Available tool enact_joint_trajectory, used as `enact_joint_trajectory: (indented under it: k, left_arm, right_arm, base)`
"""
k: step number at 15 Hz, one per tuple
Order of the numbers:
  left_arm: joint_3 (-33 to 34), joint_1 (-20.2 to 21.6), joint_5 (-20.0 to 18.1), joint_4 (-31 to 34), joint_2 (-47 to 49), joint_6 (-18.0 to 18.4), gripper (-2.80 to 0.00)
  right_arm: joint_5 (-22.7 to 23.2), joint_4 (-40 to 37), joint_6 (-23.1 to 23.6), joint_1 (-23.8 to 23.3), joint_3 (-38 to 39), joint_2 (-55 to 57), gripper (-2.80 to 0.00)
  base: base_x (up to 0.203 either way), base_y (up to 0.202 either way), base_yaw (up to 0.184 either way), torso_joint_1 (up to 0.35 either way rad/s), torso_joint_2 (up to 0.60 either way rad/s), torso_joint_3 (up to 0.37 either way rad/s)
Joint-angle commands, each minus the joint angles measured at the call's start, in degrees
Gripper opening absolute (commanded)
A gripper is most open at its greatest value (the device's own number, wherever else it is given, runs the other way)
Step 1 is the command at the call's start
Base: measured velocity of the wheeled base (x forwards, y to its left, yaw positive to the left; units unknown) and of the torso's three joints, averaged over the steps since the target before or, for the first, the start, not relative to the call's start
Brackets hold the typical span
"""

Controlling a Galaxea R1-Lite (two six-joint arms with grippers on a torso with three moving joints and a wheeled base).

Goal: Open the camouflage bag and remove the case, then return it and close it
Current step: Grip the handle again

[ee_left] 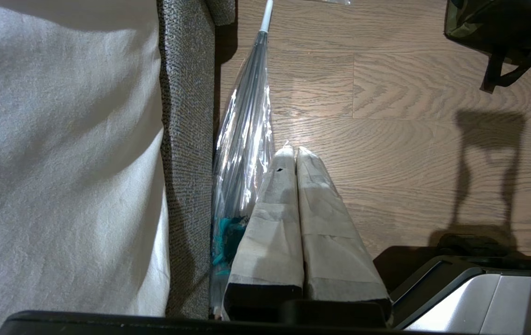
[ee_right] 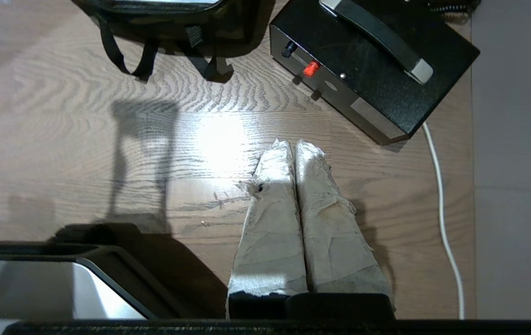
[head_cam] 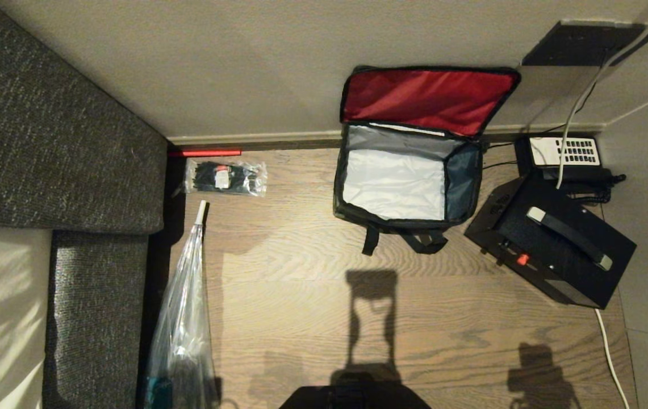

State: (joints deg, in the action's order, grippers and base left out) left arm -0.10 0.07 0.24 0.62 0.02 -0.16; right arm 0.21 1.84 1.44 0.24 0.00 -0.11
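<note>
one wood floor [head_cam: 301,318], beige wall [head_cam: 216,62], perhaps sofa [head_cam: 45,113] left

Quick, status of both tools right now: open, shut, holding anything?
Left tool: shut, empty, above the floor beside the wrapped umbrella.
Right tool: shut, empty, above the floor near the case.

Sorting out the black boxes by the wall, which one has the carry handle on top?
The case, lying nearer the robot beside the open camouflage bag; the telephone behind it has a white keypad instead.
</note>
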Motion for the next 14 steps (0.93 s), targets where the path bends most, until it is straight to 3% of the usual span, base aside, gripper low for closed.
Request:
enact_joint_trajectory:
  k: [1, 5, 8, 10, 12, 14]
  left_arm:
    - [0.01, 0.01, 0.02, -0.01, -0.02, -0.01, -2.8]
    - [0.01, 0.01, 0.02, -0.01, -0.02, 0.11, -2.8]
    - [0.01, 0.01, 0.02, -0.01, -0.02, 0.07, -2.8]
    - [0.01, 0.01, 0.02, 0.07, -0.02, -0.36, -2.8]
    - [0.01, 0.01, 0.02, -0.01, -0.02, -0.11, -2.8]
    - [0.01, 0.01, 0.02, 0.0, -0.02, -0.02, -2.8]
  right_arm:
    - [0.08, -2.58, 0.36, 0.02, -0.15, -1.74, -2.8]
    - [-2.37, -8.38, -4.84, 0.02, -6.42, -1.71, -2.8]
    - [-0.03, -30.85, -5.17, 0.02, -28.1, -1.63, -2.8]
    - [1.54, -43.54, -6.09, 0.0, -38.09, 0.89, -2.8]
    - [1.89, -43.89, -10.88, 0.97, -41.68, 10.09, -2.8]
    - [1.04, -40.8, -15.29, 2.71, -45.63, 26.98, -2.8]
  base:
    - [0.0, 0.0, 0.0, 0.0, 0.0, 0.0]
    - [0.0, 0.0, 0.0, 0.0, 0.0, 0.0]
    - [0.0, 0.0, 0.0, 0.0, 0.0, 0.0]
    - [0.0, 0.0, 0.0, 0.0, 0.0, 0.0]
    - [0.0, 0.0, 0.0, 0.0, 0.0, 0.0]
    - [0.0, 0.0, 0.0, 0.0, 0.0, 0.0]
